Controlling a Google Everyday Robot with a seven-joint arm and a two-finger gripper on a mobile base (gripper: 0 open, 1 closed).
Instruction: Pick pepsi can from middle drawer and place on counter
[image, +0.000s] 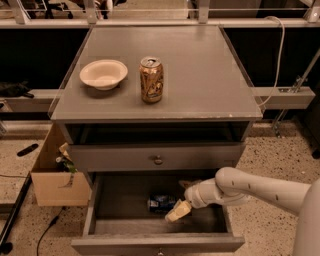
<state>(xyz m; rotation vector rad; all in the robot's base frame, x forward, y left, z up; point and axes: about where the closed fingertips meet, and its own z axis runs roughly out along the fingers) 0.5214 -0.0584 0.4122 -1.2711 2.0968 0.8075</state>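
The middle drawer (125, 227) is being kept pulled open at the bottom of the cabinet, and its bare grey floor is being shown to the camera. The pepsi can (159, 203) is being seen lying on its side on this floor, about in the middle of the drawer. The tool (177, 210) is being held inside the drawer, just beside the can on the right in the view, with its pale tip being pointed down and to the left. It is being carried by the white arm (260, 187), which is being reached in from the right edge of the view over the right wall of the drawer. Whether the tool is touching the can cannot be told, and whether it is released or clenched cannot be told either. Above the open drawer, a closed drawer front (115, 159) with a small round knob (158, 160) is being seen. On the tabletop (205, 75) a gold-brown can (151, 80) is being left standing upright, and a pale bowl (103, 74) is being left near it, on the left in the view and apart from it. A cardboard box (52, 187) is being kept on the ground at the left of the cabinet
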